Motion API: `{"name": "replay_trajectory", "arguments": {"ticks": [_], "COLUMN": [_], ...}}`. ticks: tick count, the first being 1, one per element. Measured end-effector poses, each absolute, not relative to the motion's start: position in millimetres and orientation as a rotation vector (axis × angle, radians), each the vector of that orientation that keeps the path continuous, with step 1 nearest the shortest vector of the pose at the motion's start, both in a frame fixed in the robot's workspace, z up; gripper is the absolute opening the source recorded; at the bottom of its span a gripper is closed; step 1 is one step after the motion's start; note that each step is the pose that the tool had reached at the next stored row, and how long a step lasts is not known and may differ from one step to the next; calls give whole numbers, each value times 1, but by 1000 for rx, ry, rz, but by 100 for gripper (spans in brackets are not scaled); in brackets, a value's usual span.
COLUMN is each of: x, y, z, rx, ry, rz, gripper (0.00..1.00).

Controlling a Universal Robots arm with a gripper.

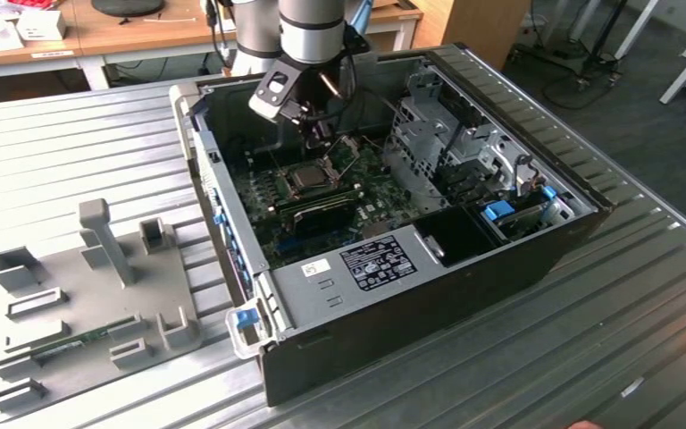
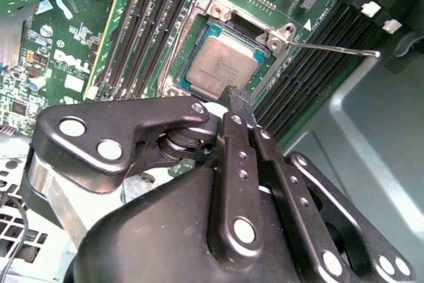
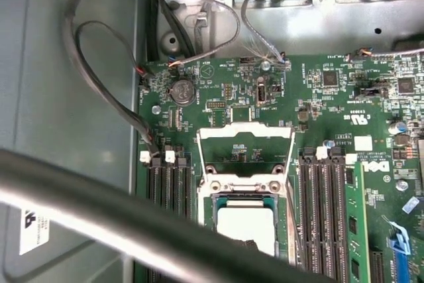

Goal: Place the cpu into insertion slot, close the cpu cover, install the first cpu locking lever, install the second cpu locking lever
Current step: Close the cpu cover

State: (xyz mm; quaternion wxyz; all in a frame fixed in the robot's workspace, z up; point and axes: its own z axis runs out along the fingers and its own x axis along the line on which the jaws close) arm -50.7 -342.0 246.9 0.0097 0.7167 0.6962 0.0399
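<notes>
The cpu (image 2: pixel 222 71) lies flat in the insertion slot (image 2: pixel 173 64), silvery face up, on the green board inside the open computer case (image 1: pixel 534 259). In the first wrist view the cpu (image 3: pixel 246 222) sits below the cpu cover (image 3: pixel 245 133), which is swung up and open, with the board showing through its cut-out. A thin wire locking lever (image 2: pixel 331 48) stands raised over the memory slots. My gripper (image 2: pixel 238 101) hovers at the cpu's edge, fingers shut with nothing between them. In the exterior view, the gripper (image 1: pixel 319 134) hangs just above the insertion slot (image 1: pixel 307 177).
Black memory slots (image 2: pixel 149 24) run along both sides of the socket. Loose grey cables (image 3: pixel 99 91) hang by the case wall. A grey drive cage (image 1: pixel 439 134) stands at the exterior view's right of the board. A grey fixture tray (image 1: pixel 93 295) lies on the table outside the case.
</notes>
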Motion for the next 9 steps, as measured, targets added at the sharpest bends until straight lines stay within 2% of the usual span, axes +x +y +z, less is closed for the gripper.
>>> {"name": "replay_trajectory", "arguments": {"ticks": [9], "x": [-51], "y": [-342], "z": [261], "rx": [2238], "ry": [2174], "rz": [124], "gripper": [11]}}
